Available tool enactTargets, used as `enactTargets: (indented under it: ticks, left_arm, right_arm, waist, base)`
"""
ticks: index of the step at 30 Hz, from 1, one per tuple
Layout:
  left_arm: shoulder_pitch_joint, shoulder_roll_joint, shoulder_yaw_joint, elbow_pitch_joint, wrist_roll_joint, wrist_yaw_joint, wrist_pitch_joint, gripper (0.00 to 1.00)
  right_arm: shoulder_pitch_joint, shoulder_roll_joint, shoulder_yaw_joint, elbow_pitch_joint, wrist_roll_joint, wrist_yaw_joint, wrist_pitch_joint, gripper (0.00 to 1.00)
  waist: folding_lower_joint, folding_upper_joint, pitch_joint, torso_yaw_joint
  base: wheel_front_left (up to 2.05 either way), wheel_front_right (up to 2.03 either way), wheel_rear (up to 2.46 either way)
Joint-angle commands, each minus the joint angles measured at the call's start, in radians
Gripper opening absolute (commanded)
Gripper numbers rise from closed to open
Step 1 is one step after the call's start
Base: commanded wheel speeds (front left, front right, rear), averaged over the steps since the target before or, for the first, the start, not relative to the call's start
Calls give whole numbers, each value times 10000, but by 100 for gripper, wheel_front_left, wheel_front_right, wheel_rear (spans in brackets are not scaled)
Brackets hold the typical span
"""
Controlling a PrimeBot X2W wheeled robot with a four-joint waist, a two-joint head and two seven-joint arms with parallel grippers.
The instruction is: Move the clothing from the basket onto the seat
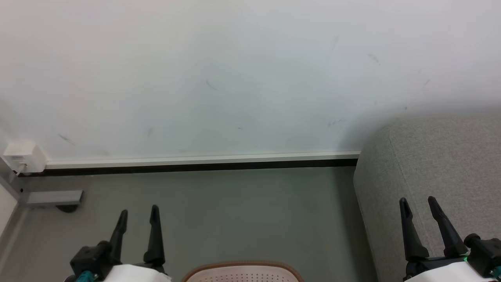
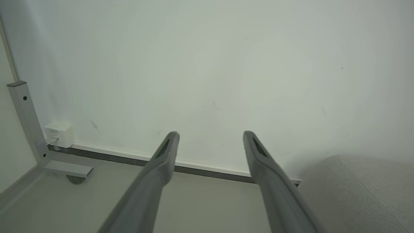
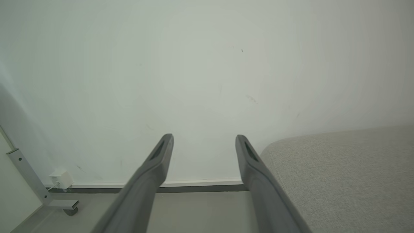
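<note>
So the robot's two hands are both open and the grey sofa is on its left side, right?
Not quite. The left gripper and right gripper are both open, but the sofa is on the robot's right side, not its left. The head view shows it.

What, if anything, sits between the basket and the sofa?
Nothing visible. Head view: bare grey floor separates the basket rim from the sofa on its right. The left gripper and right gripper hang open, empty, either side of the basket.
</note>
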Motion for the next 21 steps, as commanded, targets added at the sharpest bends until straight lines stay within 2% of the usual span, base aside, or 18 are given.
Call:
enactTargets:
  ticks: [1,21]
  left_arm:
    - [86,75,4,-94,289,42,-100,100]
    - [155,85,-72,-31,1584,292,-459,100]
  right_arm:
    - [-167,-49,37,-48,-241,-17,-73,100]
    - [-45,18,141,-111,-1314,-20,-436,100]
  waist:
    - [0,0,-6,-1]
    - [0,0,-77,60]
  base:
    - [0,0,0]
    - [0,0,0]
